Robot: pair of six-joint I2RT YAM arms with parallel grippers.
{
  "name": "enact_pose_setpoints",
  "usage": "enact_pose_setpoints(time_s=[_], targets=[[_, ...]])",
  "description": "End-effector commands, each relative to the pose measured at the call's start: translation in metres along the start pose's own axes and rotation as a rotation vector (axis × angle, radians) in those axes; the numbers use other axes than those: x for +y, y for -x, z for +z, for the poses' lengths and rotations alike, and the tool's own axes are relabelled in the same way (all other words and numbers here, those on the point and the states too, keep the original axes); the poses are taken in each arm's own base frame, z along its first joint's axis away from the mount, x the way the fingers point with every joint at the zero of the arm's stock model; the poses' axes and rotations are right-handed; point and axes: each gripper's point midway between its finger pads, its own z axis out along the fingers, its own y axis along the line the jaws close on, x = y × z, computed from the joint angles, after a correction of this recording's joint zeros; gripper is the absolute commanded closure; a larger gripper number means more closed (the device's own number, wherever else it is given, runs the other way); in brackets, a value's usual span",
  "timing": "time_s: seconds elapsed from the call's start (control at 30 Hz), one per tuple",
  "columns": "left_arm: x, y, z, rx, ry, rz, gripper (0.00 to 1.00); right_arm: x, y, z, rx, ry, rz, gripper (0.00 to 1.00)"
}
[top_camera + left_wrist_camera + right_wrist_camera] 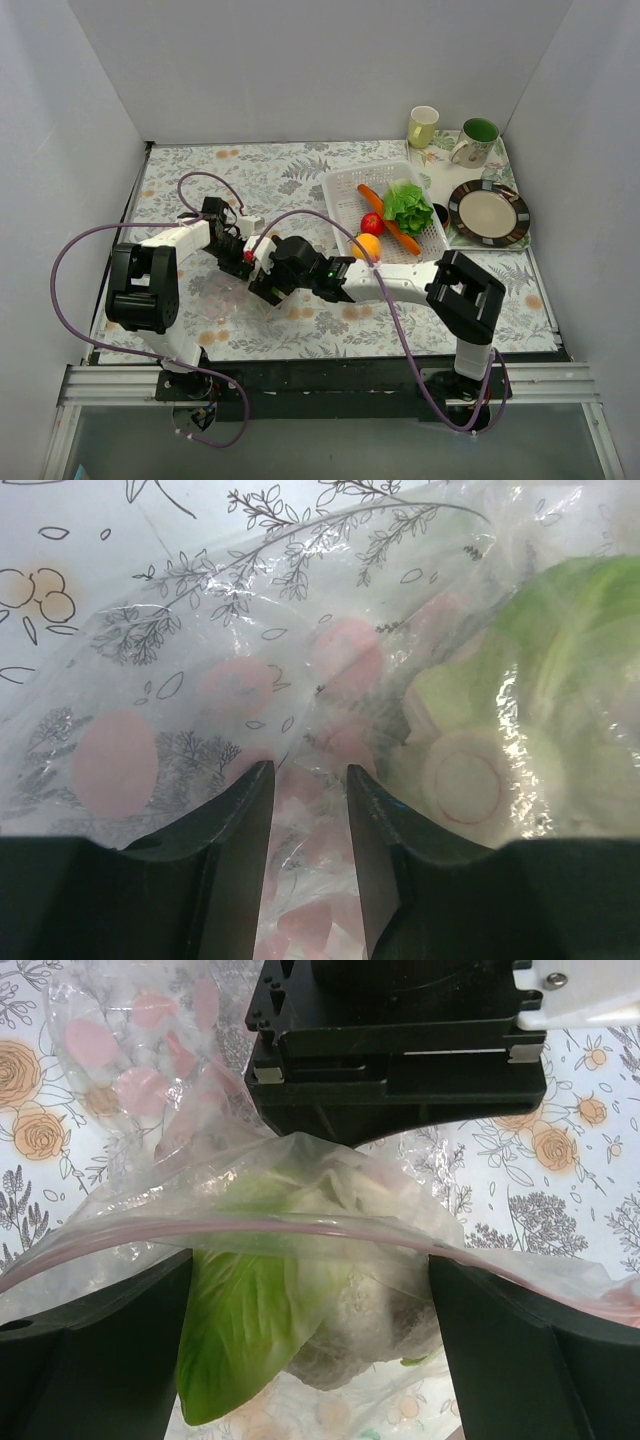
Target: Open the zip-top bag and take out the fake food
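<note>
Zip-top bag (300, 1226) mouth across wide-set right pincer (310, 1290), film within left pincer (305, 780)

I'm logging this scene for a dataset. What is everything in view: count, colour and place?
zip-top bag: one, clear with pink dots and a pink zip strip, near-left table, at both grippers
food in bag: at least two, green leaf and whitish piece, inside it
basket: one, white, far right
food in basket: four, long orange piece, green lettuce, red round piece, orange fruit
mugs: two, pale yellow mug and white mug with green inside, far-right corner
plate: one, cream with dark striped rim, right edge
table: one, floral cover
left gripper: one, black, fingers close together, bag film between them
right gripper: one, black, fingers wide apart at the zip strip
</note>
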Motion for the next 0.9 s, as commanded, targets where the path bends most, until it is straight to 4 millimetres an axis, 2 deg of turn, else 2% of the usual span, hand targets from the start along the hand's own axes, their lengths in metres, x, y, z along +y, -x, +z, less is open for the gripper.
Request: enact_pose_setpoints(time_s=[0.0, 0.03, 0.1, 0.13, 0.17, 0.23, 0.27, 0.3, 0.37, 0.43, 0.5, 0.53, 0.63, 0.67, 0.8, 0.83, 0.87], targets=[[0.007, 0.008, -0.008, -0.017, 0.052, 0.023, 0.61, 0.027, -0.056, 0.010, 0.157, 0.119, 0.023, 0.02], [0.006, 0.009, -0.008, -0.016, 0.049, 0.018, 0.59, 0.030, -0.057, 0.011, 0.161, 0.134, 0.022, 0.02], [0.004, 0.012, -0.010, -0.015, 0.037, 0.002, 0.54, 0.036, -0.067, 0.011, 0.197, 0.170, 0.025, 0.16], [0.003, 0.014, -0.011, -0.014, 0.035, -0.005, 0.44, 0.038, -0.069, 0.011, 0.205, 0.176, 0.031, 0.23], [0.003, 0.019, -0.015, -0.022, 0.036, -0.008, 0.40, 0.040, -0.075, 0.009, 0.219, 0.184, 0.034, 0.35], [0.002, 0.024, -0.020, -0.026, 0.034, -0.016, 0.31, 0.041, -0.074, 0.006, 0.217, 0.190, 0.037, 0.47], [0.003, 0.028, -0.022, -0.031, 0.036, -0.015, 0.30, 0.042, -0.079, 0.003, 0.225, 0.190, 0.040, 0.55], [0.003, 0.036, -0.026, -0.046, 0.039, -0.015, 0.30, 0.040, -0.073, -0.002, 0.209, 0.184, 0.040, 0.58], [0.003, 0.031, -0.027, -0.020, 0.030, -0.030, 0.32, 0.036, -0.068, -0.008, 0.194, 0.160, 0.039, 0.64], [0.009, 0.018, -0.022, 0.015, 0.065, -0.030, 0.36, 0.033, -0.058, -0.018, 0.167, 0.145, 0.037, 0.68], [0.018, 0.007, -0.019, 0.032, 0.115, -0.023, 0.44, 0.027, -0.044, -0.029, 0.126, 0.118, 0.038, 0.72], [0.021, -0.008, -0.014, 0.063, 0.131, -0.027, 0.47, 0.026, -0.039, -0.033, 0.111, 0.111, 0.040, 0.73], [0.036, -0.024, -0.010, 0.083, 0.187, -0.037, 0.50, 0.023, -0.021, -0.049, 0.060, 0.099, 0.049, 0.80], [0.037, -0.027, -0.008, 0.086, 0.186, -0.046, 0.51, 0.022, -0.012, -0.056, 0.035, 0.096, 0.049, 0.86], [0.047, -0.042, 0.001, 0.105, 0.193, -0.076, 0.55, 0.019, 0.007, -0.075, -0.022, 0.081, 0.054, 0.93], [0.050, -0.043, 0.003, 0.105, 0.199, -0.078, 0.57, 0.017, 0.007, -0.078, -0.028, 0.068, 0.057, 0.98], [0.051, -0.050, 0.006, 0.121, 0.197, -0.081, 0.57, 0.015, 0.019, -0.087, -0.067, 0.061, 0.057, 0.99]])
